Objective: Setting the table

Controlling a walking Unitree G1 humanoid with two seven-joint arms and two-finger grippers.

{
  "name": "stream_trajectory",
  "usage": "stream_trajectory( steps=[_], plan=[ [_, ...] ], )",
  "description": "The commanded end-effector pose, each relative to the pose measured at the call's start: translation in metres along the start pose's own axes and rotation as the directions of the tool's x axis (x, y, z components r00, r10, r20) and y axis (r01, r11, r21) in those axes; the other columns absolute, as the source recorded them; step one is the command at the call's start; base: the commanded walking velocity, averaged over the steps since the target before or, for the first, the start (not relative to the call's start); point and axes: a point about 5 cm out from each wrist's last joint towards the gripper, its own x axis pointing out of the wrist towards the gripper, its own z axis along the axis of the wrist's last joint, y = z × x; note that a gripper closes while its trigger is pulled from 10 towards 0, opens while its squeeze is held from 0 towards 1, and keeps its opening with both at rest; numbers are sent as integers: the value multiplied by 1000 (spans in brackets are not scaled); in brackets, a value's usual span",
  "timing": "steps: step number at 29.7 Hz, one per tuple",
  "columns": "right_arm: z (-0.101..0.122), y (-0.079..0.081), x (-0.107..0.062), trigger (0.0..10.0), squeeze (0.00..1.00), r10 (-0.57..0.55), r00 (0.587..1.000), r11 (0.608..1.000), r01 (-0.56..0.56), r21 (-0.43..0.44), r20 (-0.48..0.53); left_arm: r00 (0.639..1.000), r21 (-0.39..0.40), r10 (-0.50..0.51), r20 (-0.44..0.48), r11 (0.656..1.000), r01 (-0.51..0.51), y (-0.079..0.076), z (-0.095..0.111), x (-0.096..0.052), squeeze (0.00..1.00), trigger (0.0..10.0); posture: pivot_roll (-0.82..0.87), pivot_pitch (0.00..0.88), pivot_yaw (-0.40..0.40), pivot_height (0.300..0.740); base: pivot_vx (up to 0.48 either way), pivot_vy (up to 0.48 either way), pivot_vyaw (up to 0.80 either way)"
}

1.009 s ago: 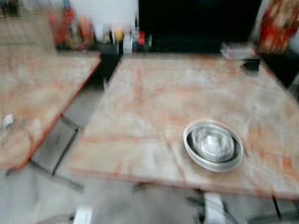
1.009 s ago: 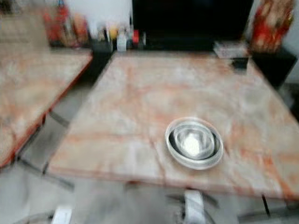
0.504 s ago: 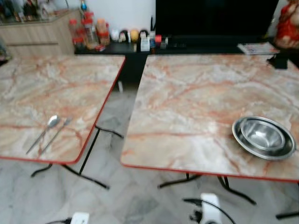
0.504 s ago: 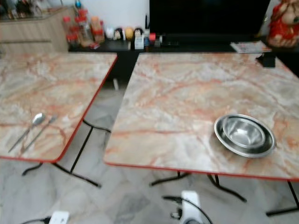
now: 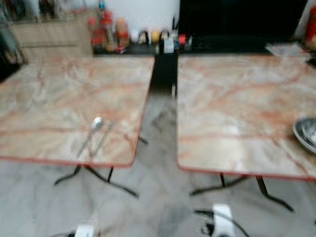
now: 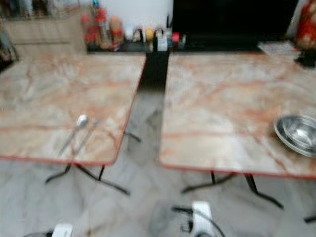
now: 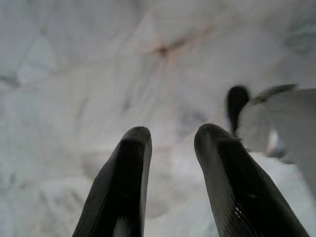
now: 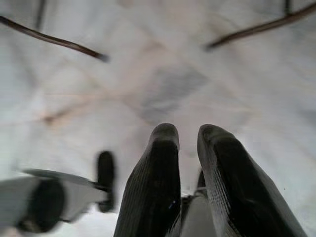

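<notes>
Two marble-patterned tables, blurred, with cutlery and bowls well away from both pincers.

A spoon (image 5: 96, 123) and fork (image 5: 100, 139) lie near the front edge of the left table (image 5: 44, 103); nested steel bowls (image 6: 298, 134) sit on the right table (image 6: 222, 103), cut off in the left eye view. The left gripper (image 7: 170, 143) and right gripper (image 8: 186, 138) hang over floor tiles, fingers slightly parted, empty. Bottle labels behind are unreadable.

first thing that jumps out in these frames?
Two marble-patterned tables with red edges stand side by side, a strip of floor between them. A spoon and a second utensil lie near the left table's front edge; a steel bowl on a plate sits at the right table's right side.
</notes>
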Motion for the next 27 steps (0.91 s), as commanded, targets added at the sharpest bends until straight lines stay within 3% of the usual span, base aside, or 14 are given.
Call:
stream_trajectory(
  steps=[1, 27],
  plan=[
    [-1, -10, -1, 10000, 0, -26, 1000, 1000, 26, -4, -2, 1000, 6, -8, 24, 1000, 8, -4, 8, 1, 0, 10000, 22, 0, 59, 740, 0, 480, 0],
    [3, -11, -1, 10000, 0, -32, 999, 999, 31, 27, 24, 999, 35, -22, 49, 999, 21, -4, 23, 5, 0, 10000, 19, 0, 61, 740, 0, 480, 0]
  ],
)
